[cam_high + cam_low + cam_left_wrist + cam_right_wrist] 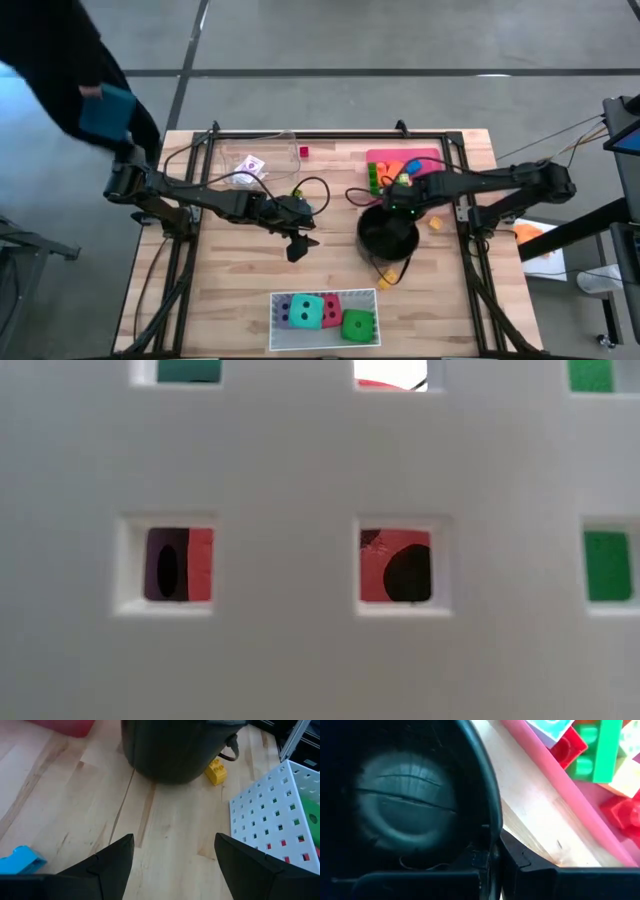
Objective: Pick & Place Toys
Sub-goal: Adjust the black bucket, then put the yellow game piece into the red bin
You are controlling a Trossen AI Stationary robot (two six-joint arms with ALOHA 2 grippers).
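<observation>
right gripper (495,862) pinching (apparently) pot rim (487,795)

Four soft dice (325,312) lie well in front of the left gripper (297,245); blocks (393,172) beside the right gripper (392,207).

Robotics lab or test bay. Butcher-block wooden table (240,300) bolted inside black metal frame (330,133), standing on grey concrete floor (400,40) with dark seam lines. Cables trail off table's right side toward equipment (622,120). Person (60,60) in dark clothing stands off table's far-left corner.
</observation>
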